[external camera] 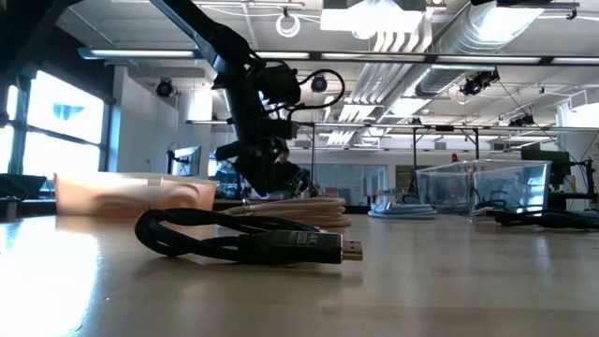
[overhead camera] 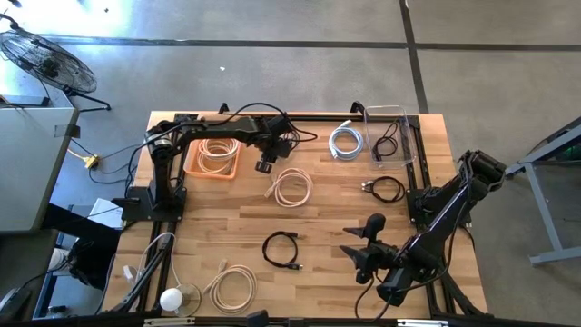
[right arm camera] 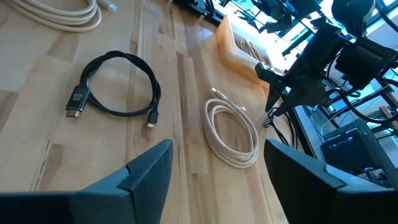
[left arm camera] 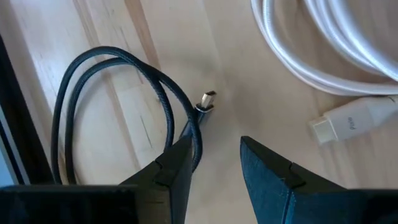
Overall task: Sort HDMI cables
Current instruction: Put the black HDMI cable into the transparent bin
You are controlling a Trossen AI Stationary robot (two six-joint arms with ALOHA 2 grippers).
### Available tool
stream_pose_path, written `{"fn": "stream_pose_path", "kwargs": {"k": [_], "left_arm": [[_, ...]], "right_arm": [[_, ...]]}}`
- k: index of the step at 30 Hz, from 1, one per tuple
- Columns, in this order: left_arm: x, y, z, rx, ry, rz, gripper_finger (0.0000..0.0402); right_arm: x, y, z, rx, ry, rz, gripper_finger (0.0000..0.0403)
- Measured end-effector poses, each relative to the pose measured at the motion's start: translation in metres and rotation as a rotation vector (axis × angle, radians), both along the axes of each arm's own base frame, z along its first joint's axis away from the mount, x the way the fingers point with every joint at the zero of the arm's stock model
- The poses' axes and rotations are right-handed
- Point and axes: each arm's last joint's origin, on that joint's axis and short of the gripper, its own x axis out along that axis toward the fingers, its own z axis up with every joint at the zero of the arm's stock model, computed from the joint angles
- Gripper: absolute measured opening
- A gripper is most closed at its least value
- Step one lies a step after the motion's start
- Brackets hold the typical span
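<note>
L gripper (overhead camera: 265, 167) hovers over the worktop's far half, just beside the orange tray (overhead camera: 192, 166), fingers (left arm camera: 174, 171) partly apart w/ nothing between them. A thin black cable (left arm camera: 118, 93) loops right by one finger, its small plug lying on the wood; whether finger & cable touch, can't tell. Just past it lies a cream cable (overhead camera: 291, 188) w/ its plug (left arm camera: 351, 119) near the fingertips.

The orange tray holds another cream coil (overhead camera: 217, 153). At the far edge, a light blue coil (overhead camera: 346, 141) sits beside a clear bin (overhead camera: 406, 123), which has a black cable (overhead camera: 386, 145) inside. Another black coil (overhead camera: 386, 189) lies near the worktop's right edge.

R gripper (overhead camera: 363, 243) waits high over the near right part of the worktop, fingers (right arm camera: 149, 168) spread wide, empty. Towards the near edge, around the middle, lies a black cable (overhead camera: 282, 250) w/ a big plug. A cream coil (overhead camera: 234, 287) sits at the near left, by a white round thing (overhead camera: 172, 299).
</note>
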Motion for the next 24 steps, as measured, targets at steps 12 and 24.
{"fn": "stream_pose_path", "kwargs": {"k": [12,24], "left_arm": [[0.005,0.008,-0.015,-0.017,-0.015,0.013,0.0131],[0.01,0.018,-0.032,0.002,-0.014,0.03,0.0103]], "right_arm": [[0.0,0.0,-0.003,0.022,-0.012,-0.009,0.0245],[-0.006,-0.017,-0.049,0.025,-0.013,-0.03,0.0245]]}}
